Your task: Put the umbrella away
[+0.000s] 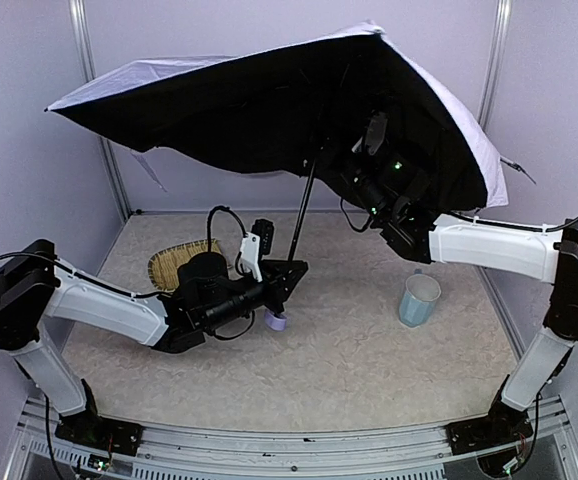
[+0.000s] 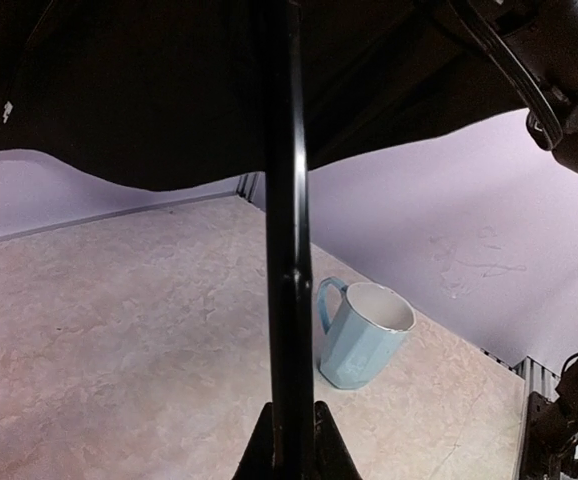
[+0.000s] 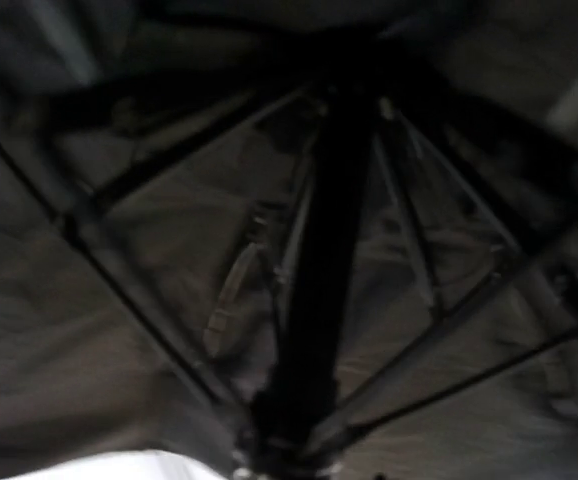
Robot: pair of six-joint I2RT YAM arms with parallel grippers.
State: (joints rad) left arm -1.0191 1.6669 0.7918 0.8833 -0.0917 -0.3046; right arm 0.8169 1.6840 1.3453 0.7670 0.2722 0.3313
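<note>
We pinch the umbrella (image 1: 269,110) shaft low in our left gripper (image 1: 289,272), beside the light blue mug (image 1: 419,299), steadying the open canopy. Our right gripper (image 1: 347,165), above the mug, hovers by the runner, probably to fold it; we cannot tell its opening.

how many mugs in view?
1. The mug stands on the right side of the table, just below the right arm. The arms cover some of the table, so another could be hidden.
</note>
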